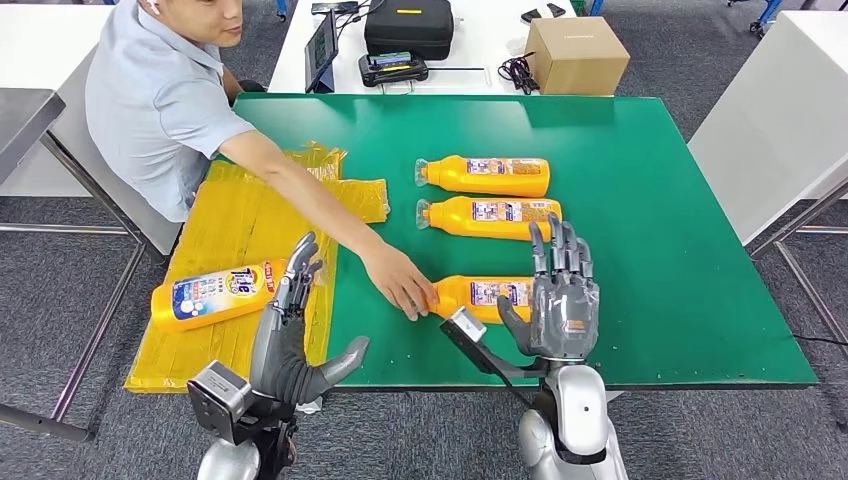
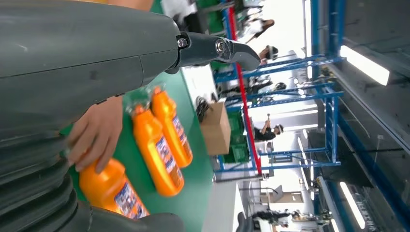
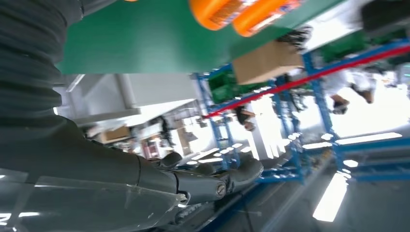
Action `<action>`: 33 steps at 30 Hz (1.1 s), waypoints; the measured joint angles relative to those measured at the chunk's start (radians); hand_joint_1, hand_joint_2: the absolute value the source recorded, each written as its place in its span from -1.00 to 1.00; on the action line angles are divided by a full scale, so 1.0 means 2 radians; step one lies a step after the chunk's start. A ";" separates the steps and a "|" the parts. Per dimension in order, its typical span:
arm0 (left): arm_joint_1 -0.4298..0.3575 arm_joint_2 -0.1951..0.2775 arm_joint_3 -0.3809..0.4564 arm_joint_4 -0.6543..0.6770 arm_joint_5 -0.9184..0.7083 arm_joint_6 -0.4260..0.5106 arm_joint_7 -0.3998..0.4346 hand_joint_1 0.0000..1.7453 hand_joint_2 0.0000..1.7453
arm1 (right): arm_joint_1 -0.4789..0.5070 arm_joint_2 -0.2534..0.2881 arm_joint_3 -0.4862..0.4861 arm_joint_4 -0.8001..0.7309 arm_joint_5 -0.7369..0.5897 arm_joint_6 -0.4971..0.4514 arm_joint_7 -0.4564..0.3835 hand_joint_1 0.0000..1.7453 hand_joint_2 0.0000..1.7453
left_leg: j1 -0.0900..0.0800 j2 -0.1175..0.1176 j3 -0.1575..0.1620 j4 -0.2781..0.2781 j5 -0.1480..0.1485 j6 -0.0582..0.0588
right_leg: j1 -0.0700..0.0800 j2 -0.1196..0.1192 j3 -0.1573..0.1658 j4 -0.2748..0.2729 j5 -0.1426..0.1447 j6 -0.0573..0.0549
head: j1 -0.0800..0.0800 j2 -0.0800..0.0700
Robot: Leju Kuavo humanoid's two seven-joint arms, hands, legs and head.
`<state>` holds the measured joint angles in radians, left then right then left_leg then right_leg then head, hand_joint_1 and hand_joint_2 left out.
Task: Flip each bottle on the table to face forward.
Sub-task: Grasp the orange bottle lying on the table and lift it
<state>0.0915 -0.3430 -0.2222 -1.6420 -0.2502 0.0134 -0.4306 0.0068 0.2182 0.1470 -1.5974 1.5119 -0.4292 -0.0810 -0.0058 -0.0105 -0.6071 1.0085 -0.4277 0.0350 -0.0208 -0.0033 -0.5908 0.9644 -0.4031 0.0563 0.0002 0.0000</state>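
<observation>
Nearest to us in the head view are our own two hands, raised over the table's near edge: our left hand (image 1: 300, 330) at seven o'clock with fingers spread wide and holding nothing, our right hand (image 1: 560, 295) at five o'clock, upright, fingers straight and apart, also holding nothing. Just beyond the left hand, a bottle (image 1: 215, 295) lies on its side on the yellow wrapping (image 1: 235, 215), its large blue label up. On the green table (image 1: 660, 200) three more orange bottles lie in a column toward twelve o'clock; the near bottle (image 1: 485, 297) is partly behind our right hand, and a person's hand (image 1: 400, 282) rests on its neck end. From the left wrist view we see that same person's hand (image 2: 96, 135) on the near bottle (image 2: 113, 188), with the two far bottles (image 2: 162, 140) beyond, a little left of centre, and our thumb and fingers open. From the right wrist view we see fingers extended and apart, and orange bottle ends (image 3: 232, 12) at twelve o'clock. We judge the main risk to be reaching for the near bottle while the person's hand is on it: we could strike that hand, or knock the round bottle so that it rolls.
</observation>
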 joint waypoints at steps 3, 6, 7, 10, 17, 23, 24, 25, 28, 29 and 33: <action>0.005 0.000 0.004 0.006 0.030 -0.011 0.014 -1.00 1.00 | -0.004 -0.021 0.025 0.008 0.000 0.015 0.024 -1.00 1.00 | 0.000 0.000 0.000 0.000 0.000 0.000 | 0.000 0.000 0.000 0.000 0.000 0.000 | 0.000 0.000; 0.012 0.000 0.010 0.009 0.046 -0.013 0.029 -1.00 1.00 | -0.005 -0.028 0.036 0.016 0.000 0.034 0.021 -1.00 1.00 | 0.000 0.000 0.000 0.000 0.000 0.000 | 0.000 0.000 0.000 0.000 0.000 0.000 | 0.000 0.000; 0.015 0.000 0.011 0.009 0.047 -0.011 0.036 -1.00 1.00 | -0.004 -0.028 0.037 0.018 -0.001 0.041 0.017 -1.00 1.00 | 0.000 0.000 0.000 0.000 0.000 0.000 | 0.000 0.000 0.000 0.000 0.000 0.000 | 0.000 0.000; 0.022 0.000 0.013 0.010 0.048 0.001 0.061 -1.00 1.00 | -0.003 -0.029 0.036 0.024 -0.003 0.069 0.004 -1.00 1.00 | 0.000 0.000 0.000 0.000 0.000 0.000 | 0.000 0.000 -0.001 0.000 0.000 0.000 | 0.000 0.000; 0.034 0.000 0.018 0.005 0.038 0.013 0.071 -1.00 1.00 | 0.005 -0.029 0.031 0.034 -0.005 0.097 -0.010 -1.00 1.00 | 0.000 0.000 0.000 0.000 0.000 0.000 | 0.000 0.000 -0.001 0.000 0.000 0.000 | 0.000 0.000; 0.037 0.000 0.020 -0.002 0.020 0.028 0.068 -1.00 1.00 | 0.007 -0.032 0.031 0.042 -0.005 0.120 -0.006 -1.00 1.00 | 0.000 0.000 0.000 0.000 0.000 0.000 | 0.000 0.000 -0.001 0.000 0.000 0.000 | 0.000 0.000; 0.038 0.000 0.020 -0.005 0.010 0.032 0.066 -1.00 1.00 | 0.007 -0.032 0.030 0.044 -0.005 0.123 -0.003 -1.00 1.00 | 0.000 0.000 0.000 0.000 0.000 0.000 | 0.000 0.000 -0.001 0.000 0.000 0.000 | 0.000 0.000; 0.039 0.000 0.020 -0.008 0.000 0.037 0.064 -1.00 1.00 | 0.007 -0.033 0.030 0.046 -0.004 0.125 0.001 -1.00 1.00 | 0.000 0.000 0.000 0.000 0.000 0.000 | 0.000 0.000 -0.001 0.000 0.000 0.000 | 0.000 0.000; 0.040 0.000 0.021 -0.016 -0.023 0.047 0.061 -1.00 1.00 | 0.007 -0.036 0.030 0.052 -0.002 0.129 0.009 -1.00 1.00 | 0.000 0.000 0.000 0.000 0.000 0.000 | 0.000 0.000 -0.001 0.000 0.000 0.000 | 0.000 0.000; 0.041 0.000 0.020 -0.018 -0.028 0.048 0.061 -1.00 1.00 | 0.007 -0.037 0.030 0.054 -0.002 0.130 0.011 -1.00 1.00 | 0.000 0.000 0.000 0.000 0.000 0.000 | 0.000 0.000 -0.001 0.000 0.000 0.000 | 0.000 0.000; 0.042 0.000 0.020 -0.023 -0.044 0.049 0.061 -1.00 1.00 | 0.007 -0.040 0.028 0.061 -0.001 0.137 0.019 -1.00 1.00 | 0.000 0.000 0.000 0.000 0.000 0.000 | 0.000 0.000 -0.001 0.000 0.000 0.000 | 0.000 0.000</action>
<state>0.1759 -0.3435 -0.1818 -1.6883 -0.3391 0.1120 -0.3087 0.0208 0.1386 0.2029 -1.4749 1.5106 -0.1542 -0.0438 -0.0056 -0.0107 -0.6081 1.0085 -0.4279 0.0347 -0.0206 -0.0034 -0.5920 0.9644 -0.4033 0.0562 0.0003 0.0000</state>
